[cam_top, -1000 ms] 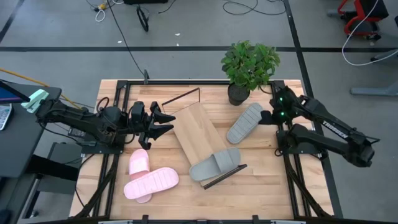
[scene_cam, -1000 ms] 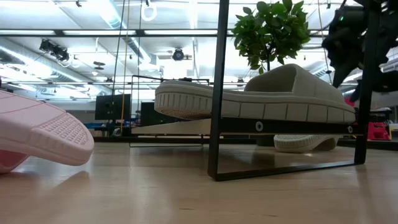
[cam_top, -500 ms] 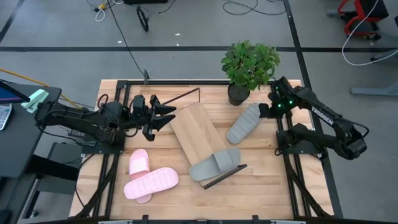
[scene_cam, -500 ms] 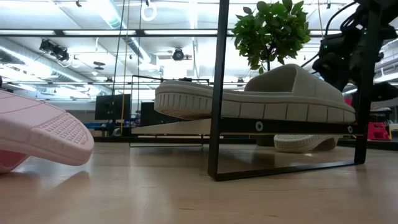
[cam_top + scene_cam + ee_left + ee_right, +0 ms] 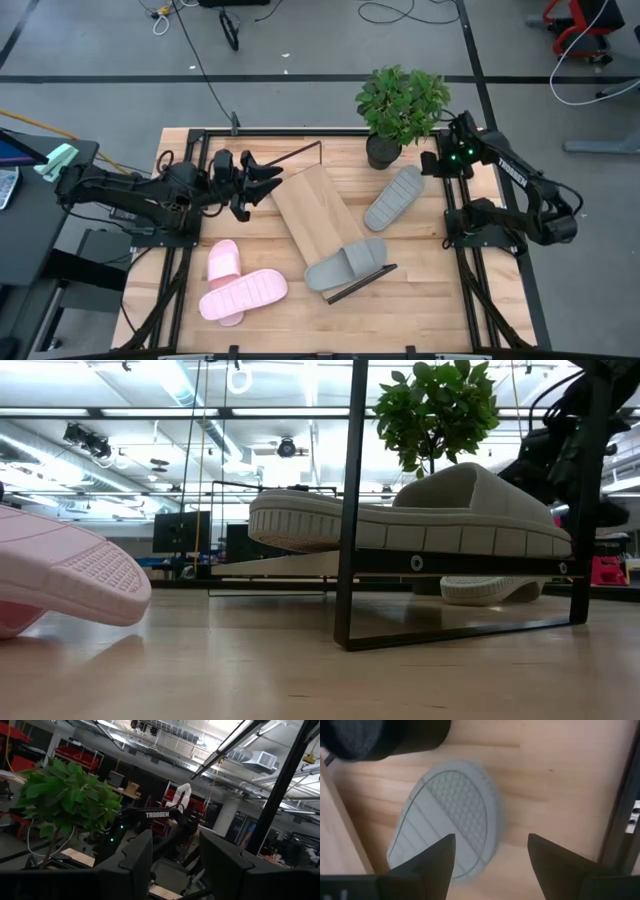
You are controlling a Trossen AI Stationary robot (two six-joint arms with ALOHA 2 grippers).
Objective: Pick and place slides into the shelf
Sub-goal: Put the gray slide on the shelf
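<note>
The shelf point(image 5: 312, 212) is a light-wood board lying slantwise mid-table, with black wire frames at both ends. One grey slide point(image 5: 346, 263) lies across its near end, also seen in the low view as the grey slide point(image 5: 430, 510) on the board. The second grey slide point(image 5: 393, 197) lies flat on the table by the plant pot. Two pink slides point(image 5: 240, 290) rest on the table near the left front. My left gripper point(image 5: 264, 181) hovers open beside the shelf's far end. My right gripper point(image 5: 490, 851) is open above the second grey slide's rounded end point(image 5: 451, 815).
A potted plant point(image 5: 400, 105) stands at the far edge, close to my right arm. The shelf's upright black frame point(image 5: 350, 510) fills the middle of the low view. Black rails point(image 5: 170, 290) run along the table's left and right sides. Bare wood shows at the near right point(image 5: 420, 300).
My right gripper has stayed near the second grey slide, sinking and moving toward the far edge; the slide has stayed where it was. My left gripper has shifted toward the far edge next to the shelf's far end. Both stay open.
</note>
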